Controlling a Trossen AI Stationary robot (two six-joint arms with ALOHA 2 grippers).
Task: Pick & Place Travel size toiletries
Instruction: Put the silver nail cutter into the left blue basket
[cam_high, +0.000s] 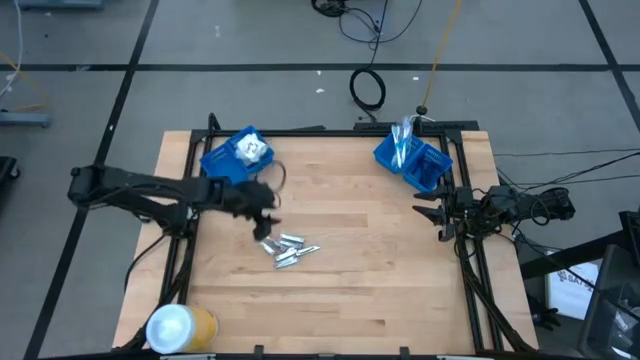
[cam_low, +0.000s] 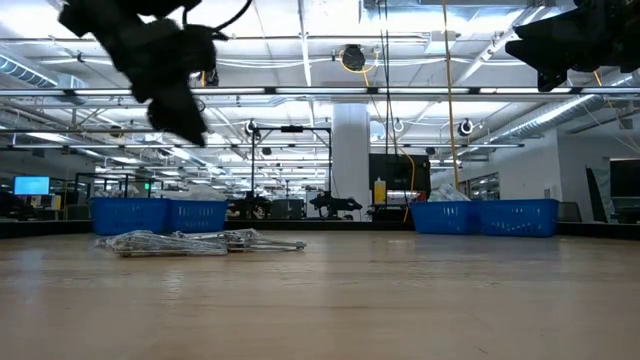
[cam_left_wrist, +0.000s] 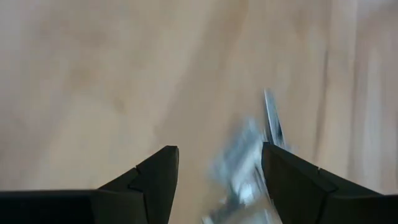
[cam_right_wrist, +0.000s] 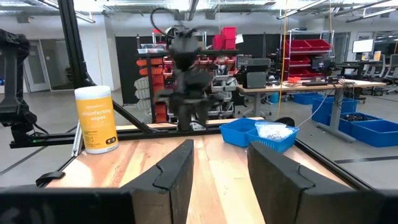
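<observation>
Travel size toiletries (cam_high: 288, 248), a small heap of short silver tubes, lie on the wooden table (cam_high: 380, 290) a little left of its middle. In the low view the heap sits flat on the wood, with nothing touching it.

The left gripper (cam_high: 266, 222) hangs above the table just beside the heap, on the side nearer the left blue bin (cam_high: 236, 155). Its wrist view shows its two dark fingers (cam_left_wrist: 152, 180) spread apart with nothing between them, and the silver tubes blurred below, closer to one finger than the other. The right gripper (cam_high: 432, 213) waits at the table's right edge, near the right blue bin (cam_high: 412, 160), its fingers parted and empty. A yellow-and-white canister (cam_high: 180, 327) stands at the near left corner.

Likely risks: the tubes overlap, so a descent could pinch two at once or scatter the pile. Because the heap sits off-centre between the fingers, one finger may land on a tube and push it aside. The smooth, thin tubes could also slip out during a lift.
</observation>
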